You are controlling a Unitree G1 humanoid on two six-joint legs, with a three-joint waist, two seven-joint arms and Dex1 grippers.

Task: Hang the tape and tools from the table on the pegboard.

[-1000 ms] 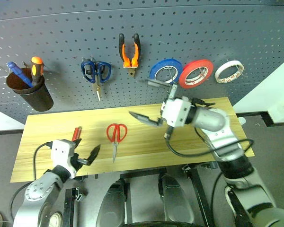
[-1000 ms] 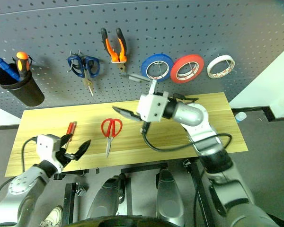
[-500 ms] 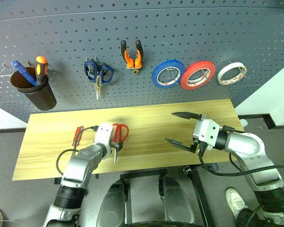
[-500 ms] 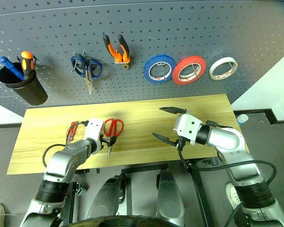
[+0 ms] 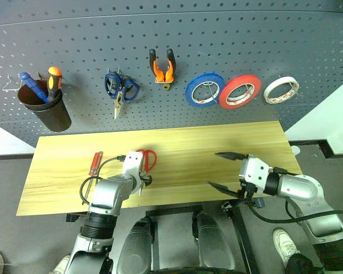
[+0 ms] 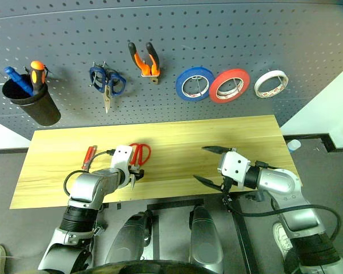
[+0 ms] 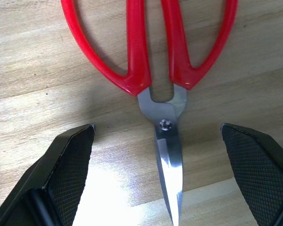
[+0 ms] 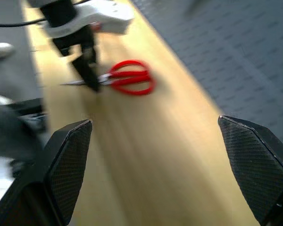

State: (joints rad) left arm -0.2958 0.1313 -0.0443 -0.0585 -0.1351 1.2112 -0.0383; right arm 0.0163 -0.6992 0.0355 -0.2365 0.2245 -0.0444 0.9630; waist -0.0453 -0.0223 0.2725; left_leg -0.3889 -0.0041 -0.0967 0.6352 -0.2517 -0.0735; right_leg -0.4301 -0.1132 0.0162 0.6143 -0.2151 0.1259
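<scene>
While we lean over the long light wooden table (image 5: 217,142), the large dark grey pegboard (image 5: 228,34) rises behind it, already carrying the pliers with orange-and-black handles (image 5: 162,68) and the small whitish tape roll (image 5: 280,89) on its hooks. Two of the task's tools lie flat on the wood: the red-handled scissors (image 7: 153,56), near the front edge with blades pointing toward us, and the slim red-handled screwdriver (image 5: 95,164), well apart to their left. Our left gripper (image 5: 142,178) hangs just over the scissors with its black fingers spread wide, one on each side of the pivot screw and touching nothing. Our right gripper (image 5: 228,171) hovers at the front edge further right, also spread wide and empty. We judge the scissors light and rigid, but thin and smooth, with polished steel blades likely to slip under the pads. The best hold looks to be across the neck, just beside the pivot where the plastic handles begin, leaving the finger loops free for a hook.
</scene>
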